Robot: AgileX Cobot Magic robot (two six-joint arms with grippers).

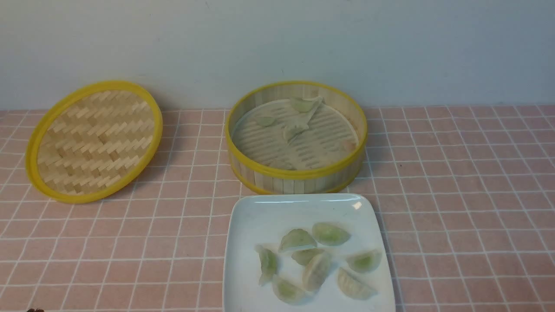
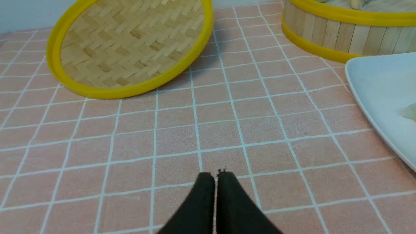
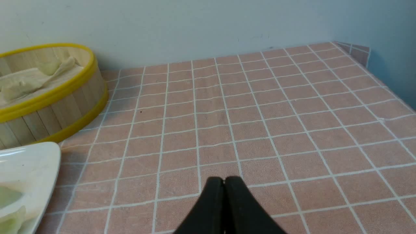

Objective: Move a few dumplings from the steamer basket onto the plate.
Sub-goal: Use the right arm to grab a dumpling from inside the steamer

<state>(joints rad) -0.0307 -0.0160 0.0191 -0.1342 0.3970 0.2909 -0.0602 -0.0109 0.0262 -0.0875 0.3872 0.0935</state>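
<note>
Near the front edge of the pink, white-gridded tablecloth (image 1: pixel 455 195), toward its left side, the left gripper (image 2: pixel 216 174) hangs low over bare cloth with its black jaws pressed together and nothing between them. The right gripper (image 3: pixel 224 178) is the same toward the right side: jaws together, empty.

The task looks unfinished, so the step in hand is probably to make another fetch. For another fetch, the jaws should part before they descend and enter the basket from straight above, clear of its tall wall. They should close gently across a dumpling's plump belly rather than its thin pleated edge, since these soft skins will likely tear or stick to the liner. The dumpling should go on the plate's bare far half, not on the pile.

The glossy white square plate (image 1: pixel 247 225) sits at the middle of the front edge and holds about eight pale green crescent dumplings (image 1: pixel 316 268) clustered on its near half, some touching. Just behind it, toward the back edge, stands the round bamboo steamer basket with yellow rims (image 1: pixel 295 173); I cannot tell whether the two touch. On its whitish perforated liner (image 1: pixel 321 143) lie about three leftover dumplings (image 1: pixel 305 104), mostly against the far wall. The flat woven yellow-rimmed bamboo lid (image 1: pixel 93 141) rests toward the back left corner, empty.
</note>
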